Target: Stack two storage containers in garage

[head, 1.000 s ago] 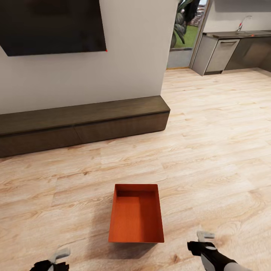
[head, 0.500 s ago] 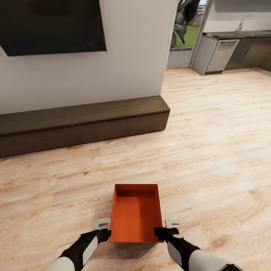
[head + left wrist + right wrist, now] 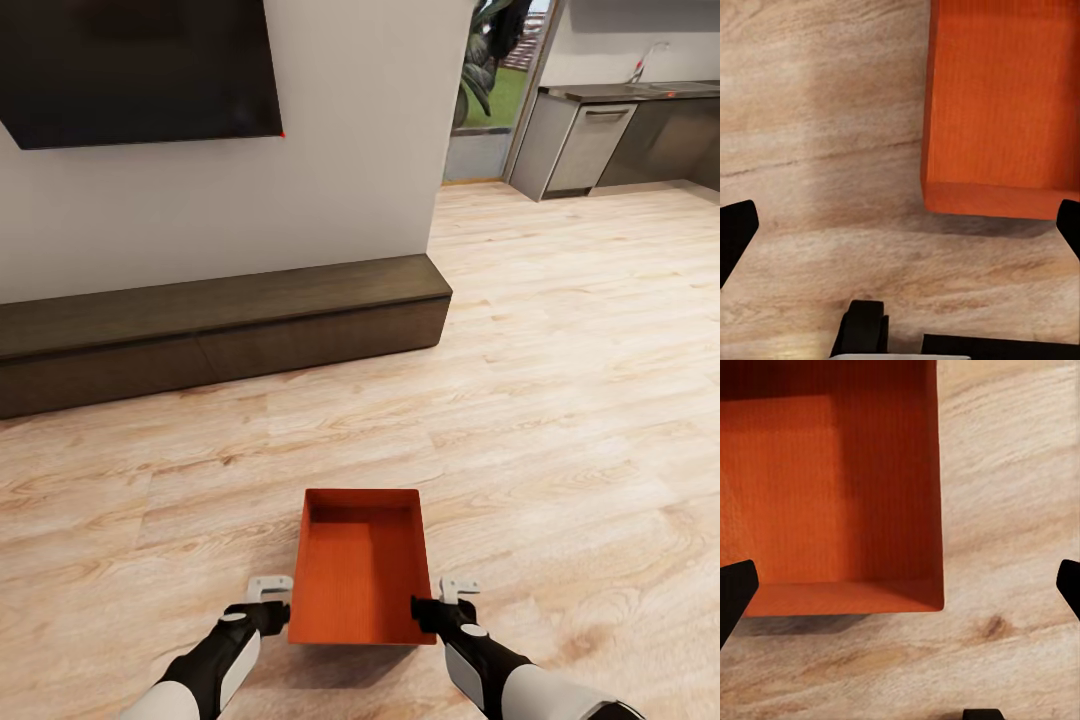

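1. Orange bin (image 3: 362, 570) sits on the wood floor (image 3: 560, 400) in the living room, in front of the dark low cabinet (image 3: 220, 330); nothing in it.
2. Left gripper (image 3: 272, 600) spread wide, straddling the bin's near left corner, gripping nothing.
3. Right gripper (image 3: 440, 600) likewise spread wide over the near right corner, no grip.

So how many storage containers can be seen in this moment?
1. The orange-red storage container sits on the wood-plank floor in front of the low dark cabinet, between the left pincer and right pincer. A second may be out of view.
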You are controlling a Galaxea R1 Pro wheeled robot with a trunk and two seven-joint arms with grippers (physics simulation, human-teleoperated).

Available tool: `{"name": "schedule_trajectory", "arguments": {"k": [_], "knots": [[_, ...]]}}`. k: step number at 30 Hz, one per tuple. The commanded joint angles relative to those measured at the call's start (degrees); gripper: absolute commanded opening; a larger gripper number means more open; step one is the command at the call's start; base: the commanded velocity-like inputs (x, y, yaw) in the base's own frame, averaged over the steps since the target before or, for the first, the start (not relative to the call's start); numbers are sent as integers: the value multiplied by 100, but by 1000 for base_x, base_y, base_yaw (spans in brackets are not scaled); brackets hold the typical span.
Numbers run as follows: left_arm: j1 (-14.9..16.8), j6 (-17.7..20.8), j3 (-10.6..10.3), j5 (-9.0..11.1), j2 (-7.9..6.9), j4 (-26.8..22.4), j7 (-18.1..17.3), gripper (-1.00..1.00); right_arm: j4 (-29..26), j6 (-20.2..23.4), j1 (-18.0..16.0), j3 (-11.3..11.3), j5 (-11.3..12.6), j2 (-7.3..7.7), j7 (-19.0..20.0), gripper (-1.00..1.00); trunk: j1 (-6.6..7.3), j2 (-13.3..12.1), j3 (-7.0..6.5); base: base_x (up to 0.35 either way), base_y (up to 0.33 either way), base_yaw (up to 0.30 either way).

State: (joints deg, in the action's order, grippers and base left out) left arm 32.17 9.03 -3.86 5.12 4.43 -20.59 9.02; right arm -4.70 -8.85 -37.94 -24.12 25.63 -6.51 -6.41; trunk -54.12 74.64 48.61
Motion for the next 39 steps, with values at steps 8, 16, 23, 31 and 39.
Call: {"name": "schedule_trajectory", "arguments": {"k": [8,16,23,31,39], "knots": [[0,-94,-41,27,-3,-53,66,100,4,-28,-3,-49,59,19,-19,100,0,2,3,0,0,0],[0,-102,-12,39,-3,-61,82,100,4,-48,-3,-49,46,25,-9,100,0,2,3,0,0,0],[0,-103,30,78,-1,-67,92,100,5,-62,3,-81,-25,44,73,100,-22,42,21,0,0,0],[0,-110,35,92,-2,-100,84,100,8,-64,5,-94,-79,48,91,100,-198,363,165,0,0,0],[0,-94,28,96,10,-306,73,100,13,-363,6,-93,-70,57,67,100,-373,684,309,0,0,0]]}}
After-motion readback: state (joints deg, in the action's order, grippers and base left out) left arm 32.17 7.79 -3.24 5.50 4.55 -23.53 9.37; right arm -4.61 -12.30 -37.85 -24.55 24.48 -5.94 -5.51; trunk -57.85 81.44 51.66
